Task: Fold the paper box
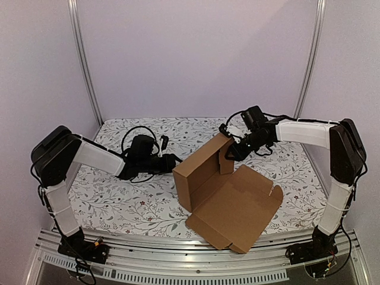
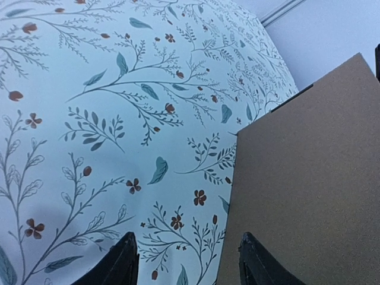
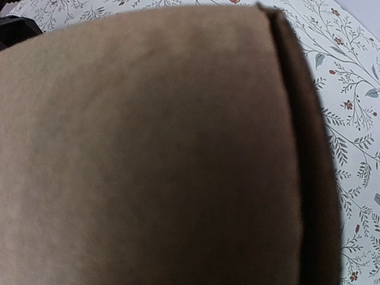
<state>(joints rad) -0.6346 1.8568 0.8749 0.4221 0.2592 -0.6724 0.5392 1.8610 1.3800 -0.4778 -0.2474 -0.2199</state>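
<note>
The paper box (image 1: 205, 178) of plain brown cardboard sits mid-table, its back and left walls raised and its lid panel (image 1: 240, 208) lying flat toward the front right. My left gripper (image 1: 173, 161) is low at the box's left wall. In the left wrist view it (image 2: 189, 256) stands open, with the wall (image 2: 309, 178) just beyond its right finger (image 2: 252, 255). My right gripper (image 1: 229, 152) is at the box's upright right side flap (image 1: 225, 159). Cardboard (image 3: 148, 148) fills the right wrist view and hides its fingers.
A floral cloth (image 1: 119, 202) covers the table. Black cables (image 1: 133, 133) loop behind the left arm. Metal frame posts (image 1: 83, 59) (image 1: 309, 59) stand at the back corners, and an aluminium rail (image 1: 178, 243) runs along the near edge under the lid's corner.
</note>
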